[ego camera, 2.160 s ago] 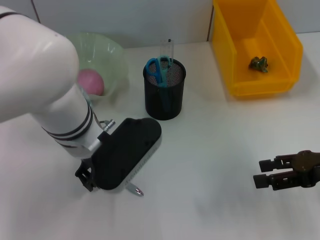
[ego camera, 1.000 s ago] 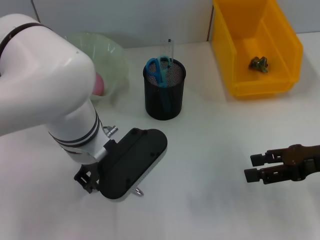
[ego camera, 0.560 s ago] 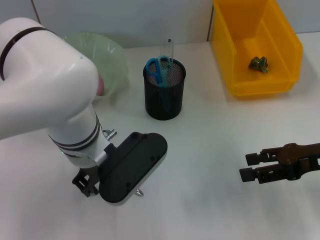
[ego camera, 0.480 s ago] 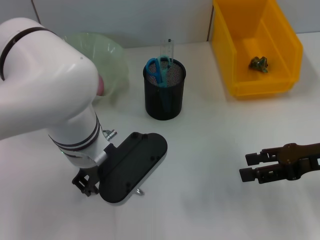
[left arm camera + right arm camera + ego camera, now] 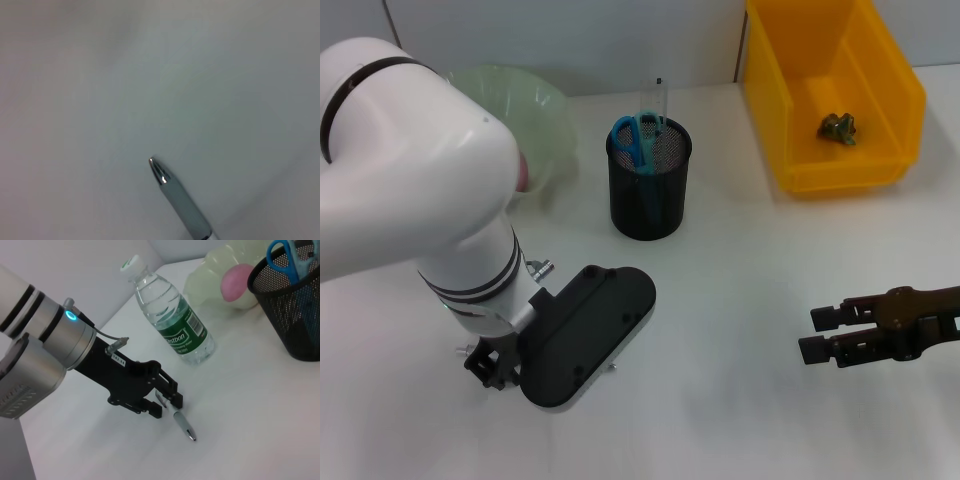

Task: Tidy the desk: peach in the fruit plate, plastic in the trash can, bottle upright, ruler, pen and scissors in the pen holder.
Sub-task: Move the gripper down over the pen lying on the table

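My left gripper [image 5: 162,401] is low over the desk [image 5: 720,300], closing around the back end of the grey pen [image 5: 183,426]. The pen's metallic tip [image 5: 159,171] points out over the white top. The bottle [image 5: 172,320] stands upright beside the left arm; the head view hides it. The peach [image 5: 235,280] lies in the green fruit plate [image 5: 545,110]. Scissors [image 5: 635,140] and the clear ruler [image 5: 653,98] stand in the black pen holder [image 5: 648,190]. A crumpled plastic piece [image 5: 839,127] lies in the yellow trash can [image 5: 790,90]. My right gripper [image 5: 817,334] hovers open at the right.
The big white left arm [image 5: 410,200] covers the desk's left side in the head view. A wall runs along the back behind the plate and trash can. Bare white tabletop lies between the two grippers.
The left wrist has shifted slightly toward the front and right, and the pen tip now barely shows under it. The right gripper moved left, then held still.
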`<act>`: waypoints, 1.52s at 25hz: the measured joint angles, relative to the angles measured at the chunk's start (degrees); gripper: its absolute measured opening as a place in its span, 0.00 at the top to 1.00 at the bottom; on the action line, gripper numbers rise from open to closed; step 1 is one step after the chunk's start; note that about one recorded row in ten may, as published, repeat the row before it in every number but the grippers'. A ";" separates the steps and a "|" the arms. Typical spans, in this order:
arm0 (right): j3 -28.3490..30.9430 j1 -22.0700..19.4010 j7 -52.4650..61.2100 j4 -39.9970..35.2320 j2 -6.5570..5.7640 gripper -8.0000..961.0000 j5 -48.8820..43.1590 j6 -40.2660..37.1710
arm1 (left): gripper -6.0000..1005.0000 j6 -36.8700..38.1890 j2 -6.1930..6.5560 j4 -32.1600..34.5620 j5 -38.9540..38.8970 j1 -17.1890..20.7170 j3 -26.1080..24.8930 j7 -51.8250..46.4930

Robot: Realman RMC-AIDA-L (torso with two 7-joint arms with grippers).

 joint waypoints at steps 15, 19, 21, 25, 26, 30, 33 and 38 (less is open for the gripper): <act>0.00 0.65 0.23 0.00 -0.20 0.16 0.00 0.09 | 0.70 -0.72 0.00 0.15 0.46 0.17 0.03 -0.74; 0.00 0.71 0.25 0.00 -0.27 0.16 0.00 0.10 | 0.78 -0.84 0.00 0.19 0.88 0.21 0.05 -0.76; 0.00 0.76 0.26 0.00 -0.27 0.16 0.00 0.10 | 0.81 -0.95 0.00 0.19 1.00 0.26 0.16 -0.82; 0.00 0.91 0.27 0.00 -0.27 0.16 0.00 0.10 | 0.84 -1.21 0.00 0.15 1.35 0.36 0.51 -1.47; 0.00 0.99 0.28 -0.01 -0.27 0.16 0.00 0.10 | 0.85 -1.25 0.00 0.15 1.43 0.39 0.61 -1.56; 0.00 1.19 0.30 0.00 -0.27 0.16 0.00 0.09 | 0.88 -1.28 0.00 0.19 1.57 0.49 0.78 -1.70; 0.00 1.24 0.31 0.00 -0.27 0.16 0.00 0.09 | 0.89 -1.15 0.00 0.25 1.60 0.57 0.68 -2.03; 0.00 1.27 0.34 0.00 -0.27 0.16 0.01 0.11 | 0.89 -0.01 0.00 0.75 1.35 0.60 -0.24 -2.32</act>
